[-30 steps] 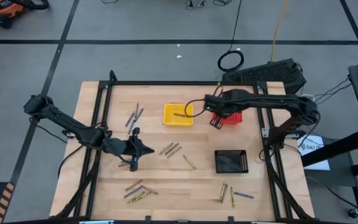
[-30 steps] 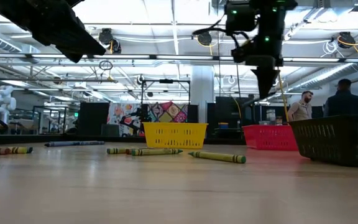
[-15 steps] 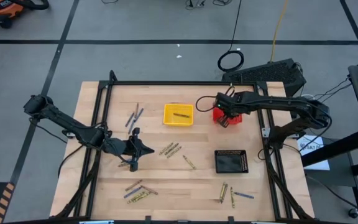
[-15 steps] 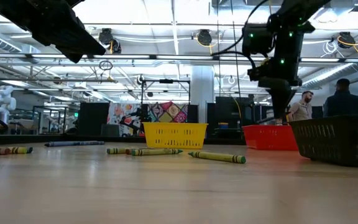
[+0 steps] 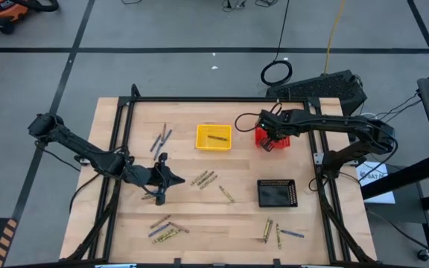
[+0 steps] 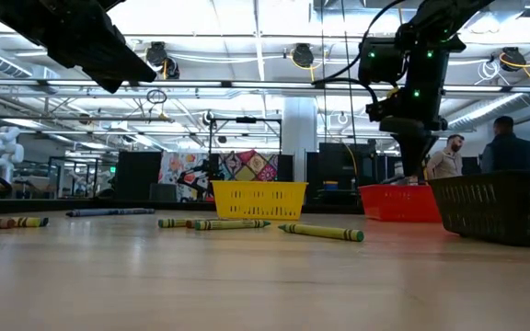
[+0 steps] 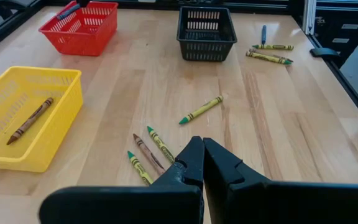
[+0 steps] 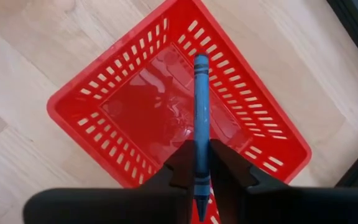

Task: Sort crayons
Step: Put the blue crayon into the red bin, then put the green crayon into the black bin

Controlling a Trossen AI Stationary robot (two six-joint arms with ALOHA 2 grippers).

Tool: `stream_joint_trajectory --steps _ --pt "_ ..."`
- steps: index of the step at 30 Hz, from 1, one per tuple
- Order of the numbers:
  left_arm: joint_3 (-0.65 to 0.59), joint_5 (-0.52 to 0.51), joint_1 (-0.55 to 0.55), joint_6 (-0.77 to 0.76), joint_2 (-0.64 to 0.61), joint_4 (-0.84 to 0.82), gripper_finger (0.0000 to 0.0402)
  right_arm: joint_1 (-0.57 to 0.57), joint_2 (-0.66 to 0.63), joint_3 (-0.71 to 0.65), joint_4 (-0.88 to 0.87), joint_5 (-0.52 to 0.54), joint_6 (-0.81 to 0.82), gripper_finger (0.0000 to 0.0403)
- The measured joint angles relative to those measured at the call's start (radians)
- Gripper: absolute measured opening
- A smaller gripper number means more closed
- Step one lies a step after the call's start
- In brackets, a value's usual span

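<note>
My right gripper (image 8: 200, 152) hangs over the red basket (image 8: 79, 130) at the table's far right, shut on a blue crayon (image 8: 201, 93). My left gripper (image 7: 199, 144) is shut and holds nothing, above the table left of centre (image 5: 179, 179). Just past it lie three crayons (image 7: 146, 152) flat on the wood, and another crayon (image 7: 201, 109) farther on. A brown crayon (image 5: 216, 137) lies in the yellow basket (image 5: 201, 130). More crayons lie at the far left (image 5: 160, 140), near left (image 5: 166, 229) and near right (image 5: 278, 233). My right gripper pinches the blue crayon between its two fingers, near its middle (image 8: 199, 163). The fingers come from above, slanting steeply down. The crayon lies across the fingers, roughly level above the red basket.
A black basket (image 5: 278, 193) stands on the right, nearer than the red one. A dark frame (image 5: 199, 100) runs round the tabletop. People (image 6: 500, 147) stand in the room beyond the table's far side.
My right gripper has gone toward the table's right edge and down with the blue crayon, from the gap between the yellow and red baskets to a place over the red basket, and has then kept still.
</note>
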Motion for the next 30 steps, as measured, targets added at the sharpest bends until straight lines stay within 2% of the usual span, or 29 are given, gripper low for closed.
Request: stream_joint_trajectory --steps 13,18,24,30 --pt "0.000 0.000 0.000 0.001 0.000 0.000 0.0002 0.000 0.000 0.004 -0.006 0.000 0.043 0.0089" --pt "0.000 0.000 0.000 0.001 0.000 -0.001 0.0002 0.032 0.001 0.087 -0.084 -0.022 0.112 0.0094" --pt "0.000 0.000 0.000 0.000 0.000 -0.018 0.0002 0.119 0.000 0.219 -0.205 -0.126 0.278 0.0094" --pt "0.000 0.000 0.000 -0.008 0.000 -0.076 0.0002 0.285 0.000 0.246 -0.270 -0.211 0.529 0.0094"
